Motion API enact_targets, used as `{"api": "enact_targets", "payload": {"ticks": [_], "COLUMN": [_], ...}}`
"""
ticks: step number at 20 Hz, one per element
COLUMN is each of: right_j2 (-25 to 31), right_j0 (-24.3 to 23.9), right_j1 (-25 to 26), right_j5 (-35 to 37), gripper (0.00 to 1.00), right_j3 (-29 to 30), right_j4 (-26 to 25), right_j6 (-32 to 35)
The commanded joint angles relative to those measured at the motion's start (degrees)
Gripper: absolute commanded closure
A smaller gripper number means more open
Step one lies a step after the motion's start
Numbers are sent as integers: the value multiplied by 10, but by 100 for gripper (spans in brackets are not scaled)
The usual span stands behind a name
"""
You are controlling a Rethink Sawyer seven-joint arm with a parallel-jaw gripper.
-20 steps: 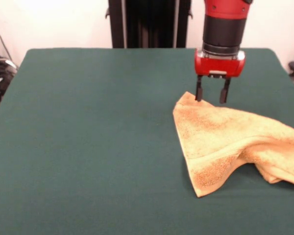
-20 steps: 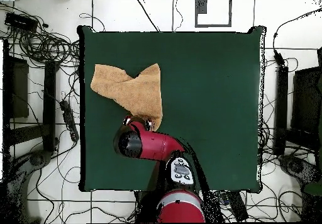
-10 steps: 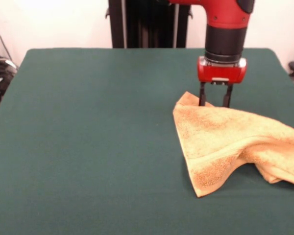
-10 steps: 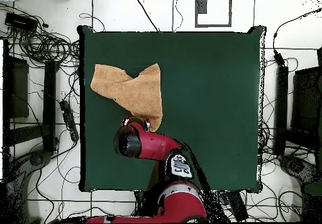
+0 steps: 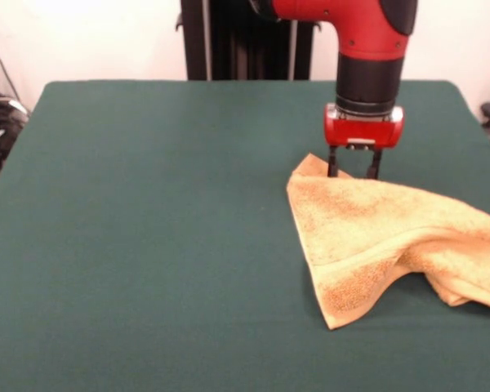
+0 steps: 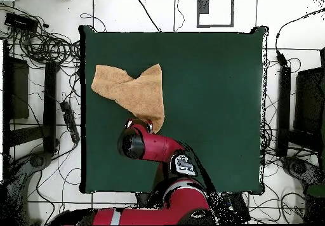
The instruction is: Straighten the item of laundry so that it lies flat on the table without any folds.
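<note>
The orange-tan terry towel (image 5: 376, 237) lies rumpled and folded over itself at one side edge of the green worktop (image 5: 163, 212), the gripper (image 5: 353, 172) spread open over its pedestal-side corner, gripping nothing.

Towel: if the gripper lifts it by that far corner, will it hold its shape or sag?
Probably sag: the towel already lies in soft folds, bunched toward the table's right edge. It looks light, so one corner should raise it easily. The terry pile may drag on the cloth rather than slide. The gripper stands open at that corner.
</note>
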Motion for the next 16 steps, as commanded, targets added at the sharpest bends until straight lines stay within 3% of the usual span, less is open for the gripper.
{"api": "enact_targets", "payload": {"ticks": [1, 15, 16], "right_j2": [51, 38, 39], "right_j0": [-10, -14, -14], "right_j1": [42, 50, 49], "right_j5": [-37, -51, -51], "gripper": [0, 0, 100], "right_j3": [-38, -50, -49], "right_j4": [6, 8, 9], "right_j6": [111, 112, 113]}}
